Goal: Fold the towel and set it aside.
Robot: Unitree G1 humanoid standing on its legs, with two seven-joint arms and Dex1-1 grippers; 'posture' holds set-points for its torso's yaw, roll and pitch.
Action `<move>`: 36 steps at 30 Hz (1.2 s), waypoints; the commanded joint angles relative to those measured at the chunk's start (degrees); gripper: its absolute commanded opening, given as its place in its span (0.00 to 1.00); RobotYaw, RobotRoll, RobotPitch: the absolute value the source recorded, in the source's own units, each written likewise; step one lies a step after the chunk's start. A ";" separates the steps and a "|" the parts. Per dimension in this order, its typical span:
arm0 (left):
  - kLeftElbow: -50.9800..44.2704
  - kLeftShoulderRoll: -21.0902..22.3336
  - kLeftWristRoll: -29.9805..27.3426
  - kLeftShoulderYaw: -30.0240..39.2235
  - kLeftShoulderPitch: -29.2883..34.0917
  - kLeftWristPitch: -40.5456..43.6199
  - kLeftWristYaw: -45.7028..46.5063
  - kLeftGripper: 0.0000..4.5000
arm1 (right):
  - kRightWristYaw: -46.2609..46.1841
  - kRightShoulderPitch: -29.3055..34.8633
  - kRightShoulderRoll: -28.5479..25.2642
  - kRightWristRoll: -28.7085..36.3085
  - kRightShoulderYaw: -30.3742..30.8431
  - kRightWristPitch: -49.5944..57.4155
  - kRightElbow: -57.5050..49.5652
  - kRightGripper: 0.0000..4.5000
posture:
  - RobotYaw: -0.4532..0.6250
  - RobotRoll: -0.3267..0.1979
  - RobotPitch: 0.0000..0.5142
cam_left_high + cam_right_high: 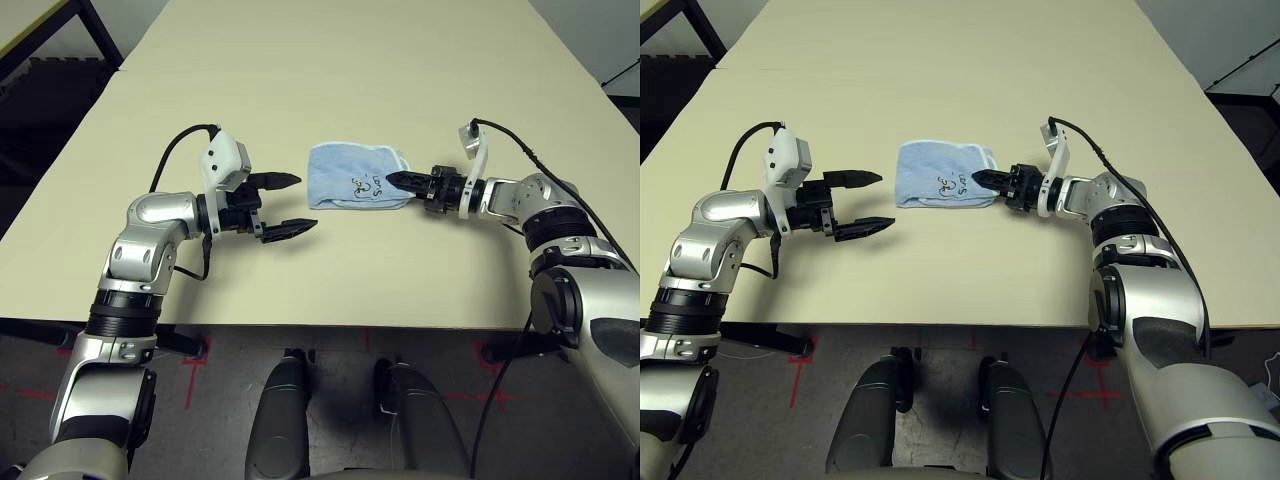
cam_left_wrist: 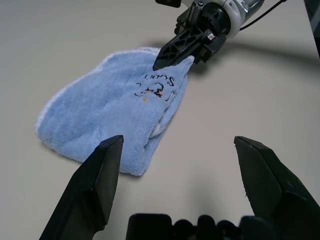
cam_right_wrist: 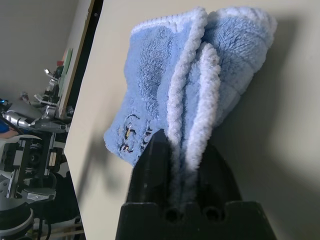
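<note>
Right gripper (image 1: 393, 180) pinches the folded towel (image 1: 352, 176) at its right edge, mid-table (image 1: 330, 60); the right wrist view shows white edging (image 3: 192, 105) sandwiched between its fingers. Left gripper (image 1: 292, 205) gapes wide, just left, bare tabletop all around.

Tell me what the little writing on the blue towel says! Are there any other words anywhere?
Towel: dark stitched lettering beside a small scribble picture; it might read "LOTS", but it is too small and curly to read for sure.
No other words, numbers or signs can be read on the table or the arms.
</note>
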 commanded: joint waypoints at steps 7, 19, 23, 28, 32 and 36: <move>-0.88 0.77 -0.16 -1.17 0.95 0.33 -0.32 1.00 | 0.52 1.05 -1.08 1.43 -1.06 0.50 -1.53 0.01 | 0.48 0.62 0.32; -0.87 -1.77 -1.13 -0.35 1.57 2.23 3.86 1.00 | -12.19 0.22 2.92 9.64 -15.98 -23.49 -3.32 0.01 | 0.45 0.62 0.30; -0.26 -2.35 -1.06 -0.12 1.22 2.00 5.03 1.00 | -19.51 -2.19 3.54 10.11 -19.65 -37.59 0.45 0.01 | 0.44 0.62 0.30; 0.10 -2.15 -0.77 -0.25 0.99 1.67 5.98 1.00 | -23.92 -2.91 4.13 8.49 -19.58 -47.12 4.33 0.01 | 0.45 0.62 0.30; -0.42 -2.23 -0.93 -0.21 1.10 1.91 6.99 1.00 | -27.63 -2.42 5.23 7.92 -19.84 -53.81 6.17 0.01 | 0.47 0.62 0.28; -1.08 -1.23 -1.29 0.17 1.82 2.30 7.03 1.00 | -31.93 -2.65 5.22 7.55 -20.25 -58.76 7.94 0.01 | 0.47 0.62 0.28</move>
